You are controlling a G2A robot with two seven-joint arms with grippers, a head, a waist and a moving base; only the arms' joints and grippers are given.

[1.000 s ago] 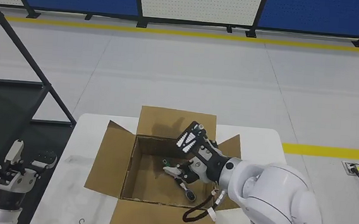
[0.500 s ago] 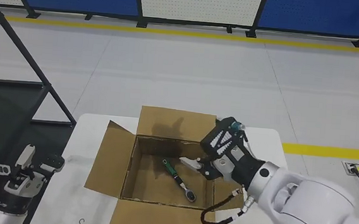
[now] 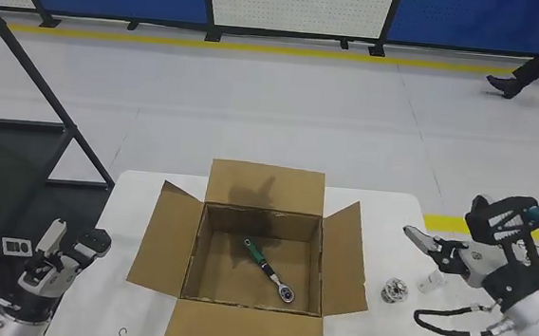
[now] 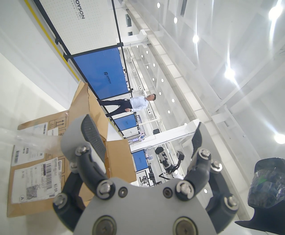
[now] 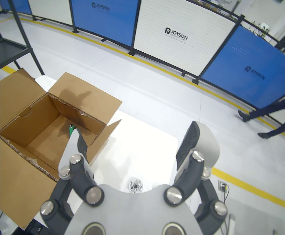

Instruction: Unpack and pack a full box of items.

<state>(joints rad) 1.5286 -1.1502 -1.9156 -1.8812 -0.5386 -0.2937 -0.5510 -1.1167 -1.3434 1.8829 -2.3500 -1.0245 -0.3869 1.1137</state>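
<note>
One open cardboard box [image 3: 266,183] sits on the white table [image 3: 385,215] with its four flaps folded outward. One ratchet wrench [image 3: 268,269] with a green handle lies flat on the box floor. One small round metal part [image 3: 393,290] rests on the table just beside the box's right flap. The right gripper [image 3: 424,258] hangs farther out from the box than that part, fingers spread wide apart. The left gripper [image 3: 75,238] is off the box's left side, its two fingers likewise spread.
</note>
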